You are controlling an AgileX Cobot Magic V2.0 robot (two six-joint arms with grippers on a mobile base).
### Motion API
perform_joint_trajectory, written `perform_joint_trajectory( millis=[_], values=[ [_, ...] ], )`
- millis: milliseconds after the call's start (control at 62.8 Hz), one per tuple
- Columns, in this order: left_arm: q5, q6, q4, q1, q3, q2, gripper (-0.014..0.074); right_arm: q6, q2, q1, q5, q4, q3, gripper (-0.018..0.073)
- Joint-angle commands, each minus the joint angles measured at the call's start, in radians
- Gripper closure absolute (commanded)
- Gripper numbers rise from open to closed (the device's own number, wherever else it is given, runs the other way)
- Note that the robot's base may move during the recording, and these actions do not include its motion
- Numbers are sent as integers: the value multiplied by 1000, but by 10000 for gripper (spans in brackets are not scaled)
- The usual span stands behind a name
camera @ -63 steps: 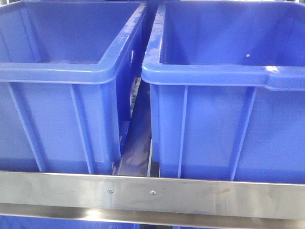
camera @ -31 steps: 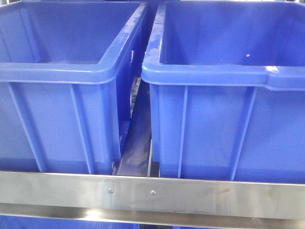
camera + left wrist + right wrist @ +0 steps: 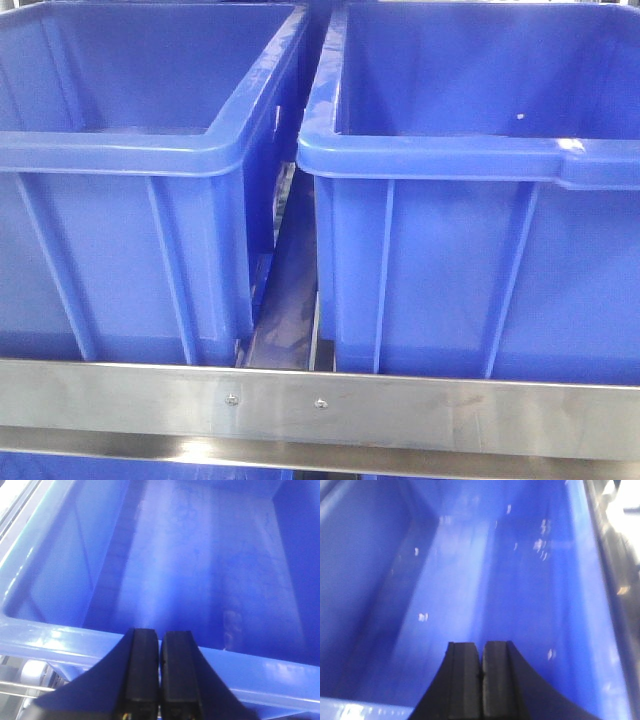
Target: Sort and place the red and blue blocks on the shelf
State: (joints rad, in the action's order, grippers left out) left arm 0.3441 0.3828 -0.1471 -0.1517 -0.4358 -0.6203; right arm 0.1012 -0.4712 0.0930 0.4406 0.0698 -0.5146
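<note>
Two large blue crates are seen side by side in the front-facing view, the left crate [image 3: 130,200] and the right crate [image 3: 470,220] standing on the shelf [image 3: 320,405], whose flat steel front rail runs across the bottom of the picture and is fixed by two small screws [image 3: 232,399] near its middle. A narrow gap [image 3: 290,300] is left between the crates, and a strip of the shelf's floor is seen through it. A further blue surface is glimpsed below the rail.

In the left wrist view, the left gripper [image 3: 159,642] is held above the near rim of a blue crate [image 3: 210,580] and is pointed into it. Its two black fingers [image 3: 142,670] are pressed together, with only a thin seam between them, and nothing is gripped. The crate's smooth floor and walls are shown, with a pale glare down the middle.

In the right wrist view, the right gripper [image 3: 480,652] is likewise held over the inside of a blue crate [image 3: 470,570], with the fingers [image 3: 465,680] clenched flat against each other and nothing held between them. Small bright specks are scattered over the crate's floor and walls.

The red and blue blocks are not seen in any of the three views; their place cannot be told. Which crate lies beneath which gripper cannot be told either.
</note>
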Motion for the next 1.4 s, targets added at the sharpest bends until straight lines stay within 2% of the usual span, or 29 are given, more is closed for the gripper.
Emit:
perform_joint_trajectory(
  millis=[0, 541, 780, 1003, 1385],
  values=[
    [-74, 1, 5, -1, -29, 3, 472, -9, 35, -14, -97, -15, -8, 510],
    [-74, 1, 5, -1, -29, 3, 472, -9, 346, -14, -197, -15, 356, 510],
    [-74, 1, 5, -1, -29, 3, 472, -9, 429, -14, -301, -15, 474, 510],
    [-74, 1, 5, -1, -29, 3, 472, -9, 489, -14, -382, -15, 546, 510],
    [-74, 1, 5, -1, -29, 3, 472, -9, 499, -14, -374, -15, 546, 510]
  ],
)
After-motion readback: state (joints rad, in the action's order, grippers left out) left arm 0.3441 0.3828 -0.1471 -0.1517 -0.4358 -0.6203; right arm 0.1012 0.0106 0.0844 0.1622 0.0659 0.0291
